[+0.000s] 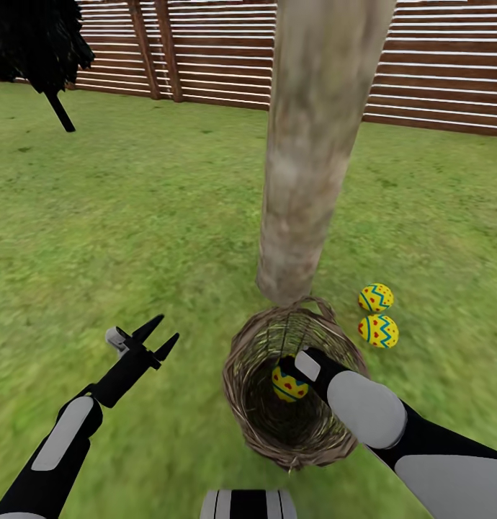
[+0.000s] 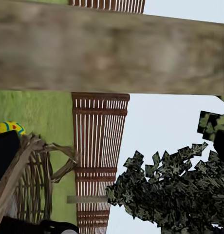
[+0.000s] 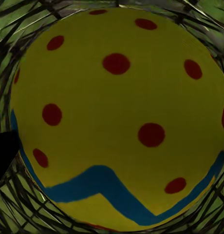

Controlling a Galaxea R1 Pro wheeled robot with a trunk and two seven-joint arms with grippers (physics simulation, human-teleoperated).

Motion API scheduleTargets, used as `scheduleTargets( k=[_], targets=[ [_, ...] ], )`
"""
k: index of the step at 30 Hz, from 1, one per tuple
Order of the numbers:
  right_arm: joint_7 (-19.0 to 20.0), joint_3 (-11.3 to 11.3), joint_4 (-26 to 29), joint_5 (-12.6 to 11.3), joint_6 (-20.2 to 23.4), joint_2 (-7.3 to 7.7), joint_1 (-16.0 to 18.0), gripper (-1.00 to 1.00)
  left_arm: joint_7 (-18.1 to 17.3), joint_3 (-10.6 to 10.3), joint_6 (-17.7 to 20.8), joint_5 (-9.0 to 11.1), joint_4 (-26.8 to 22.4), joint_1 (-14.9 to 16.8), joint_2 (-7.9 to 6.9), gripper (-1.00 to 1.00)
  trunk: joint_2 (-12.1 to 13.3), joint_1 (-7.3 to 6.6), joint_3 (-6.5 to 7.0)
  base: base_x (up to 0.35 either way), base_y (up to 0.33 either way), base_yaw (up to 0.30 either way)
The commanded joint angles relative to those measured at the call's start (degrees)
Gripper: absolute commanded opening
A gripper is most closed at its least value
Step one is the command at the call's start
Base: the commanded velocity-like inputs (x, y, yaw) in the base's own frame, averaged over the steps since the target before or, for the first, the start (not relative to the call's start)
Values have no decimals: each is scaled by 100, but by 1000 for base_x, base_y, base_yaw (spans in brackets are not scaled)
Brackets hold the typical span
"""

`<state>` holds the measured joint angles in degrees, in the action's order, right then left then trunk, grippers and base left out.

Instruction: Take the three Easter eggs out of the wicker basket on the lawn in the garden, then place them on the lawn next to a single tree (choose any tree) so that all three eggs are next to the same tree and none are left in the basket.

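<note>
A: While the right gripper (image 1: pixel 290 369) reaches into the basket (image 1: pixel 243 360) at lower centre, where are the eggs?
B: One egg (image 1: pixel 289 385) inside, its jaws unclear; two eggs (image 1: pixel 377 315) on grass (image 1: pixel 133 216) right of the tree (image 1: pixel 313 144). Left gripper (image 1: pixel 156 337) jaws apart.

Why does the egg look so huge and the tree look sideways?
Right wrist view: the camera sits very close, so the egg in the basket looks huge. Left wrist view: the camera is rolled, so the tree trunk lies sideways, slightly blurry. Head view: grass smeared, no shadows.
</note>
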<state>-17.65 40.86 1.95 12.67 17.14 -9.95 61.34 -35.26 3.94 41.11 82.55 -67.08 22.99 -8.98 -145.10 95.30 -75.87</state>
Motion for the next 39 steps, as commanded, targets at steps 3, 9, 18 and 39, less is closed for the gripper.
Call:
scheduleTargets(
  k=[3, 9, 18, 39],
  targets=[
    [-10, 45, 16, 33, 35, -5, 0, -100, 1, 1, 30, 24, 2, 2, 0, 100, 3, -8, 63, -1, 0, 0],
    [-10, 45, 7, 33, 35, -5, 0, -100, 2, -7, 28, 16, 2, 3, 2, 100, 11, -24, 196, -246, 0, 0],
    [5, 43, 10, 33, 35, -5, 0, -100, 1, -13, 12, 12, -4, 4, 7, 100, 23, -47, 396, -38, 0, 0],
    [139, 55, 27, 16, 649, -5, 0, -100, 2, -19, 37, 16, -103, 2, 11, 100, 51, -101, 861, -59, 12, 0]
  ],
)
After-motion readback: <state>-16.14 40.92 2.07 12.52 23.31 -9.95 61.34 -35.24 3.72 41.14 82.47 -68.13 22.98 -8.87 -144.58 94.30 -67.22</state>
